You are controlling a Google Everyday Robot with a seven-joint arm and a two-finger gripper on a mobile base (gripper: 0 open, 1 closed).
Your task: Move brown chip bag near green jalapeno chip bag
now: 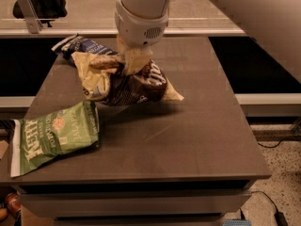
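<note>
My gripper (132,64) is shut on the top of the brown chip bag (127,81) and holds it just above the table, left of the middle. The bag is crinkled, dark brown in the middle with cream ends and white script. The green jalapeno chip bag (54,134) lies flat at the table's front left corner, partly over the left edge. The brown bag's lower left end hangs close above the green bag's upper right corner.
A dark blue chip bag (82,46) lies at the back left of the dark grey table (188,140), partly behind the brown bag. A counter rail runs behind the table. The floor and a cable show at the lower right.
</note>
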